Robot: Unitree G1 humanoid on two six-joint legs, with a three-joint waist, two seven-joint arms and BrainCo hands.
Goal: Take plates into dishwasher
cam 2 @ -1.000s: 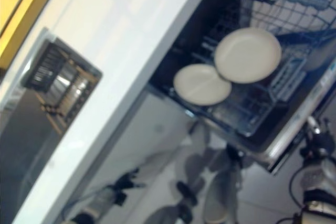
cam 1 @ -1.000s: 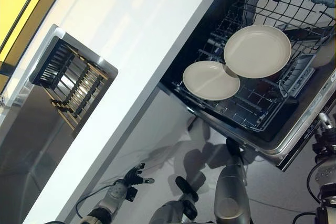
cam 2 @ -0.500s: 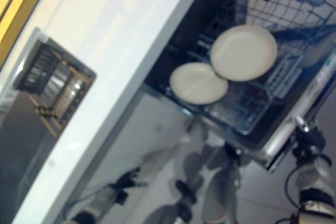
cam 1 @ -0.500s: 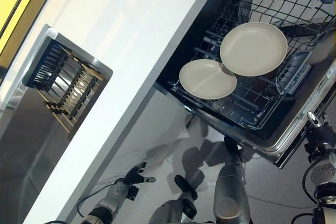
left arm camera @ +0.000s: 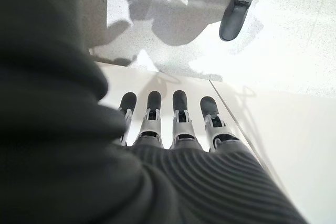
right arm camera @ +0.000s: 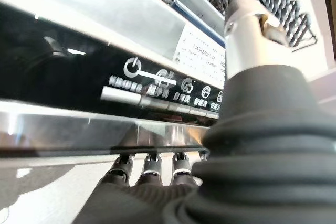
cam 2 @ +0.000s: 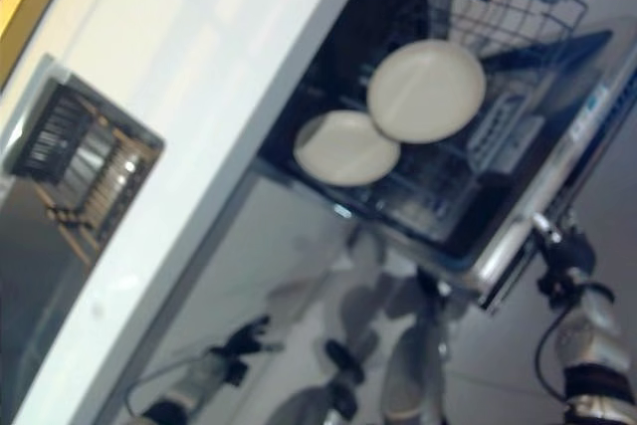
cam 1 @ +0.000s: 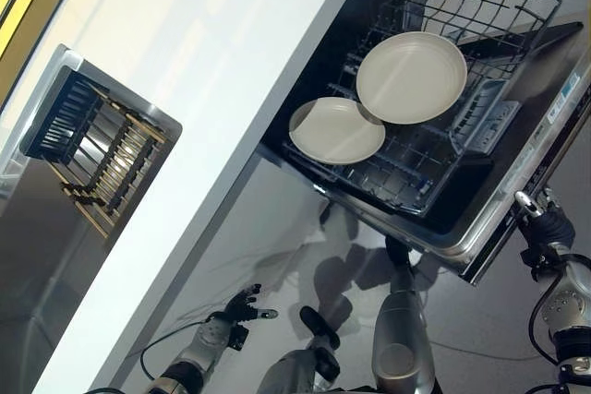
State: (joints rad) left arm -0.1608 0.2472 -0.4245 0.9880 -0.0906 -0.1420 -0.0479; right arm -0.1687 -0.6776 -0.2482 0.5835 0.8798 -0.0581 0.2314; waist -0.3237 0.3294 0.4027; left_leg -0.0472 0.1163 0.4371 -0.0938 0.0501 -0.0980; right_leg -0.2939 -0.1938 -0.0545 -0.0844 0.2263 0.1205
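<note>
Since the earlier frame your right hand [cam 1: 545, 225] has risen to the open dishwasher door [cam 1: 517, 182], fingers curled under its edge, while both plates [cam 1: 411, 77] rest in the lower rack [cam 1: 416, 159] beside the white counter [cam 1: 212, 89], left hand [cam 1: 242, 306] relaxed over the grey floor [cam 1: 277, 256].

Head stereo pair: you look steeply down, the scene tilted, from a fair way off. Both eyes share the white countertop [cam 1: 231, 89], the sink with its dish rack [cam 1: 92, 149], the open dishwasher [cam 1: 517, 173], its lower rack [cam 1: 416, 159] and two plates [cam 1: 411, 77].

Left wrist camera: you look along the palm of the left hand [left arm camera: 173, 121], very near, down at the pale floor [left arm camera: 294, 40].

Right wrist camera: you sit tight against the right hand [right arm camera: 149, 169], facing the dishwasher door's control strip [right arm camera: 157, 85]. It shares that door edge with the head views.
</note>
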